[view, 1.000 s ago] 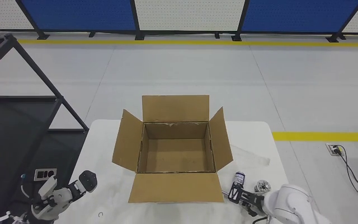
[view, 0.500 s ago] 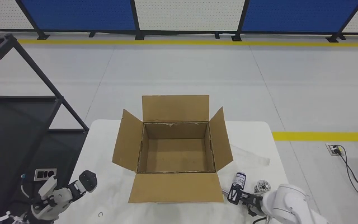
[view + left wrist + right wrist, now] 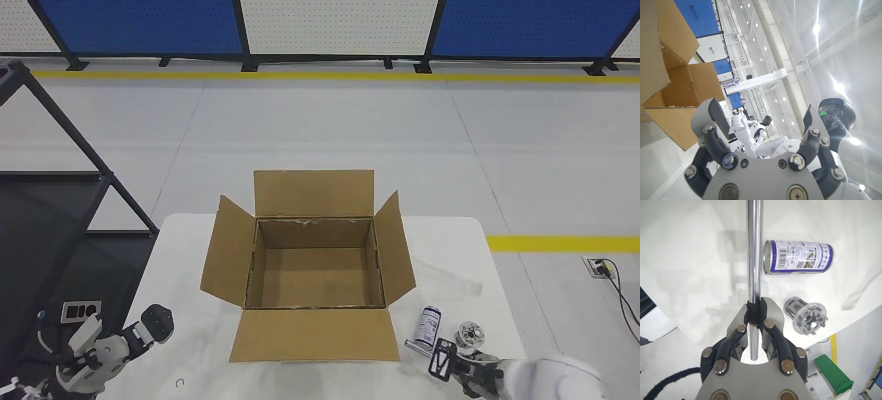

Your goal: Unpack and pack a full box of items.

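Cardboard box [image 3: 315, 335] mid-table, flaps open, bare bottom showing. Right gripper [image 3: 755, 311] near right of box, pinching steel rod [image 3: 753, 256]. Can [image 3: 797, 258] lies on its side beside plastic spool [image 3: 806, 318]. Left gripper [image 3: 762, 117] near left, jaws spread.

A white cloth-covered table [image 3: 440, 235] stands on the pale floor, with a black metal shelving rack [image 3: 50, 210] just beside its left end. Off to the right a yellow floor stripe [image 3: 560, 243] runs past a small white power socket [image 3: 598, 266] lying near it. Blue and white pegboard partition panels [image 3: 140, 25] line the far side, and a green rectangular box [image 3: 832, 374] lies beyond the table's edge.
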